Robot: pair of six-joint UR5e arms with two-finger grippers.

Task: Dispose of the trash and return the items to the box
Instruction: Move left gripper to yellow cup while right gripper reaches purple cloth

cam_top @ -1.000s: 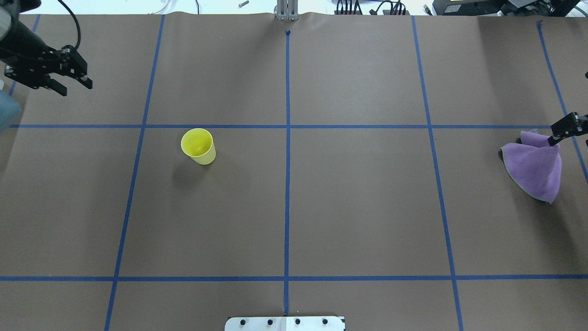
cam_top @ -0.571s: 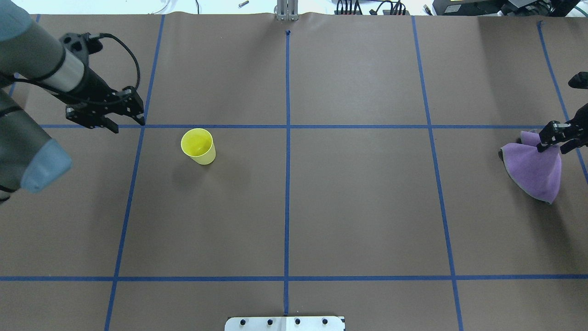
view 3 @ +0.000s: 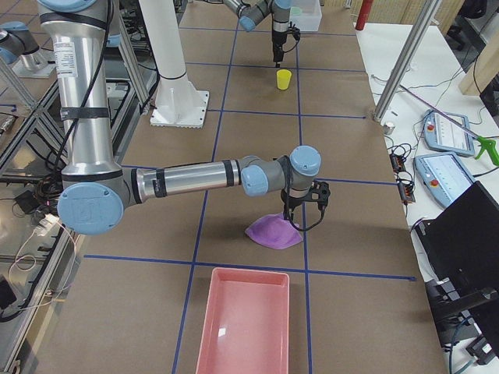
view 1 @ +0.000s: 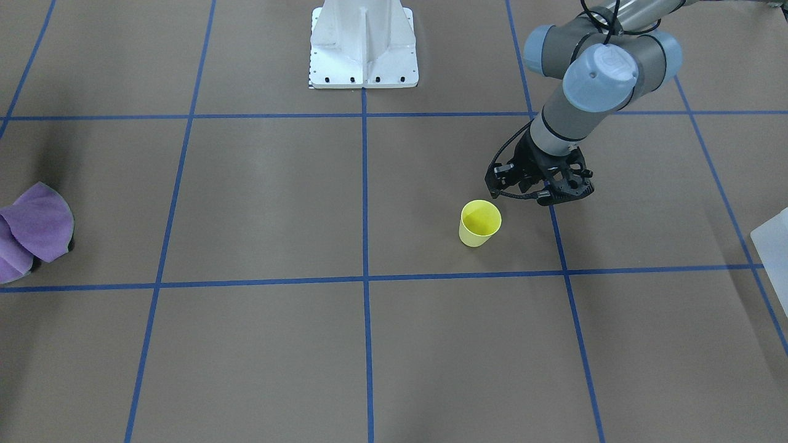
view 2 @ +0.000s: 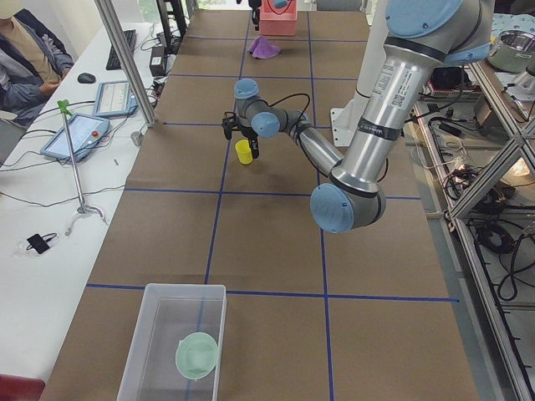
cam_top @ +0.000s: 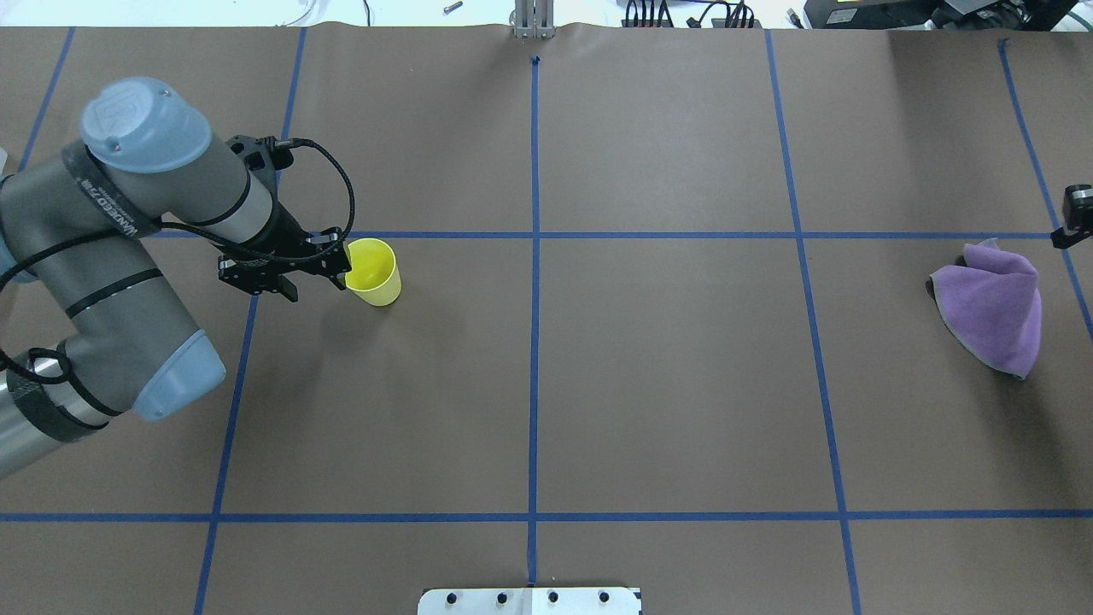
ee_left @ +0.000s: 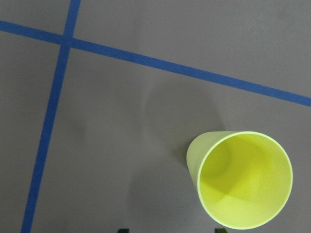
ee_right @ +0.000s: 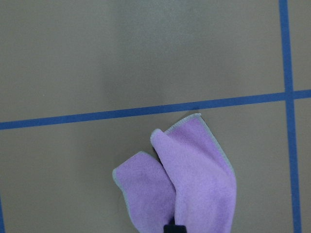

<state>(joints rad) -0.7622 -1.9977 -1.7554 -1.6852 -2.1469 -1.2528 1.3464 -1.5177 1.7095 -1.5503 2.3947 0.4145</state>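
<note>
A yellow cup stands upright, mouth up, on the brown surface, which blue tape lines divide into squares; it sits just inside 1 corner of a square on the robot's left half. The left tool hangs right beside it, on the side away from the middle of the surface. Its 2 fingers point down and are spread wide, as the left wrist view shows. From there the cup is off to 1 side, not squarely between the tips, and I cannot tell whether a finger touches its wall. Far over on the robot's right lies a crumpled purple cloth, folded over itself near a tape line. The right tool hovers directly above it. In the right wrist view only 1 dark tip shows, at the bottom centre over the cloth, so the fingers look pressed together; whether they nip any fabric I cannot tell. The box sits at the surface's end on the robot's left, well apart from the cup, with a pale green bowl inside it. At the opposite end a pink tray rests near the cloth.
</note>
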